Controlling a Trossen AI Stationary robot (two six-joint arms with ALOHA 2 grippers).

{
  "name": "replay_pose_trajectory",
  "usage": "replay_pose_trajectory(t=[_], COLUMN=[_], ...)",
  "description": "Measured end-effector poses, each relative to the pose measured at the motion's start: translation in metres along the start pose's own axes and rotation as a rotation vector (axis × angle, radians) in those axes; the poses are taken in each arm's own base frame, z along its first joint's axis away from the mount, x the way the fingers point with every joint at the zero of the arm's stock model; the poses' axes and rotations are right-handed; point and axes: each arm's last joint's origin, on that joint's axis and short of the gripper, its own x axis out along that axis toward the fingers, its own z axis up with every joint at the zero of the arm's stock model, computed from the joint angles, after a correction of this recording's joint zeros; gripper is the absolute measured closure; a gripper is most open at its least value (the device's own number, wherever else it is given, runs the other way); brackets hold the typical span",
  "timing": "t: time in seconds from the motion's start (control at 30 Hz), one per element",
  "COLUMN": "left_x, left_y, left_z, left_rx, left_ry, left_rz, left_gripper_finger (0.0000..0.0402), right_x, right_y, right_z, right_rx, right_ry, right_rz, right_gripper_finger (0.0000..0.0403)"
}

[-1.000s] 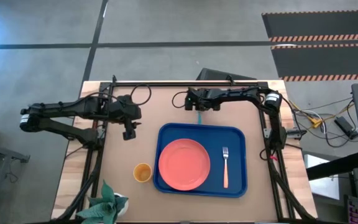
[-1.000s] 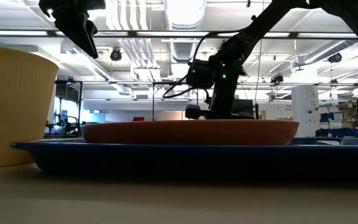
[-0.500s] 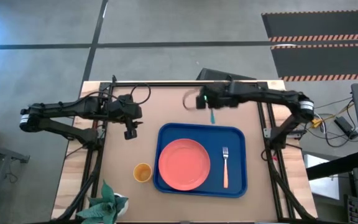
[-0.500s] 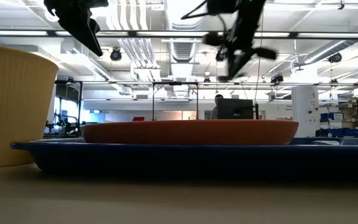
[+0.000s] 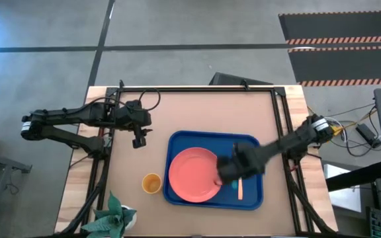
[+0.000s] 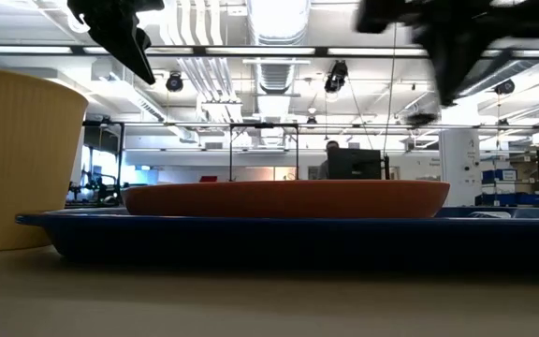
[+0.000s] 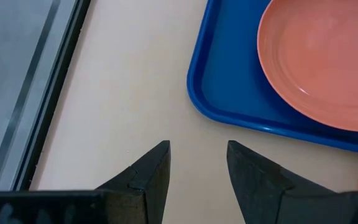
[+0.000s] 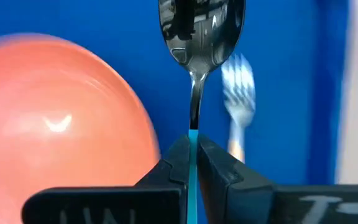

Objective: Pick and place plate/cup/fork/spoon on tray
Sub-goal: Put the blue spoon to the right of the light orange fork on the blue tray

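Right gripper (image 8: 192, 152): fingers pinched tight on the slim teal-blue handle of the small spoon with the dark metal bowl (image 8: 197, 31); bowl is pointed away from the wrist. In the high view the right gripper (image 5: 232, 170) is held over the large blue rectangular tray with rounded corners and raised rim (image 5: 180, 140), between the round flat coral-pink plate (image 5: 192, 173) and the small fork with silver tines and peach handle (image 8: 240, 81). The spoon is carried in the air, not yet set down.

Left gripper (image 7: 197, 163): fingers parted, nothing between them; it is parked over bare worktop (image 7: 117, 93) just beside the tray's corner.

Status, as judged:
- Plate: done, flat on the tray's left part.
- Fork: done, lying on the tray right of the plate.
- Spoon: in transit, release over the tray floor left.
- Small orange-yellow round cup (image 5: 151, 183): not done, standing on the worktop just outside the tray's left edge.

Two of four placed, a third nearly there, the cup untouched.
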Motion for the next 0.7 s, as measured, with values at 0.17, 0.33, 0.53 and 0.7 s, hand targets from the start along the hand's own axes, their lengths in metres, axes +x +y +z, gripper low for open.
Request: replay_pose_trajectory(t=[0.17, 0.33, 0.53, 0.7], left_x=[0.000, 0.000, 0.000, 0.000], left_y=[0.000, 0.000, 0.000, 0.000], left_z=[0.000, 0.000, 0.000, 0.000], left_rx=[-0.001, -0.006, -0.008, -0.008], left_ry=[0.000, 0.001, 0.005, 0.005], left_rz=[0.000, 0.000, 0.000, 0.000], left_gripper_finger=[0.0260, 0.0260, 0.0260, 0.0260], right_x=[0.013, 0.021, 0.033, 0.048], right_y=[-0.019, -0.027, -0.047, -0.069], right_z=[-0.054, -0.074, -0.062, -0.046], right_rx=[0.110, 0.059, 0.046, 0.053], right_ry=[0.032, 0.090, 0.066, 0.112], right_rz=[-0.072, -0.129, -0.175, -0.114], right_gripper_finger=[0.0394, 0.0394, 0.0394, 0.0394])
